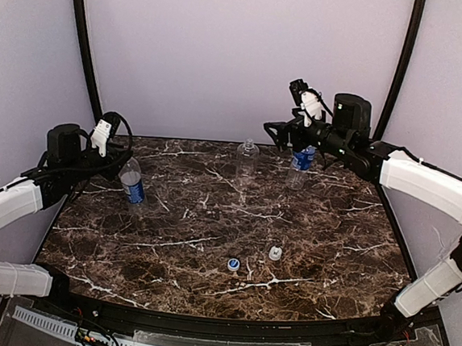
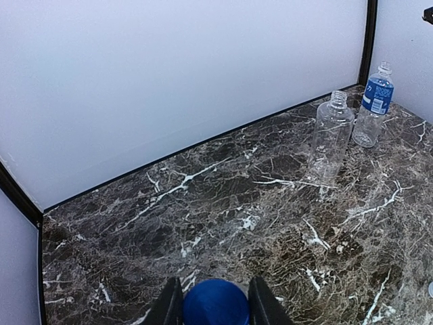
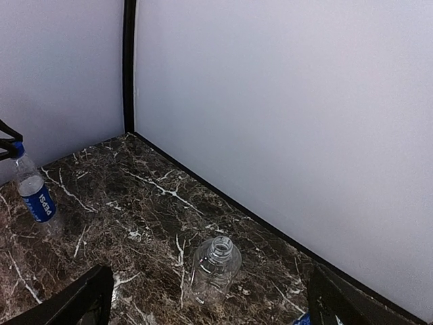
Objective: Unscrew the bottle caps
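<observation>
A blue-labelled bottle [image 1: 133, 185] stands at the table's left, and its dark blue cap [image 2: 215, 303] sits between the fingers of my left gripper [image 1: 121, 157], which is shut on it from both sides. The unlabelled bottle [image 1: 247, 160] stands capless at the back middle. A second blue-labelled bottle [image 1: 300, 164] stands at the back right, just below my right gripper [image 1: 280, 135], which hangs wide open and holds nothing. A pale blue-and-white cap [image 1: 233, 264] and a white cap [image 1: 275, 253] lie loose on the marble near the front.
The dark marble table [image 1: 211, 220] is closed in by pale walls at the back and sides, with black posts [image 1: 84, 47] in the corners. Both arm bases sit at the near edge.
</observation>
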Robot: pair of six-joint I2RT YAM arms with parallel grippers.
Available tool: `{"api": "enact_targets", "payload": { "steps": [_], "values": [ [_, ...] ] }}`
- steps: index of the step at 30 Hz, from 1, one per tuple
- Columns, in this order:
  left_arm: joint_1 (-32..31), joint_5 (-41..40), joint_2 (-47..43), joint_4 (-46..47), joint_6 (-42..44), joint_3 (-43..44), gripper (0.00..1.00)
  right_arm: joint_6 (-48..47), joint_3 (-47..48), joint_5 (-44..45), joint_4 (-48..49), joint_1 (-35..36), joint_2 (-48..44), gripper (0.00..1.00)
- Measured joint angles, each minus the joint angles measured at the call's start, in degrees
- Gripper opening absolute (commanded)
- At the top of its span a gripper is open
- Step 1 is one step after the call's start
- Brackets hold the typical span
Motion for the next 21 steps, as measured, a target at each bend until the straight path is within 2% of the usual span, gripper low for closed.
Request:
{"api": "enact_targets", "payload": {
  "steps": [5, 11, 16, 21],
  "values": [
    [0.04, 5.51, -1.84, -1.97, 1.29, -0.26, 0.01, -0.90, 0.00, -2.21, -0.37, 1.70, -0.42, 0.99],
    [-3.87, 23.87, -4.52, -12.76, 4.55, 7.15, 0.01, -6.95, 0.50, -14.78, -1.40, 10.05, 0.66, 0.99],
    [-10.38, 35.47, -5.86, -23.37, 9.75, 16.94, 0.01, -10.43, 6.99, -21.44, -2.10, 18.88, 10.16, 0.99],
    [-11.08, 40.19, -5.88, -29.20, 11.69, 20.76, 0.01, -9.77, 11.82, -24.70, -1.60, 23.10, 20.33, 0.99]
  ]
}}
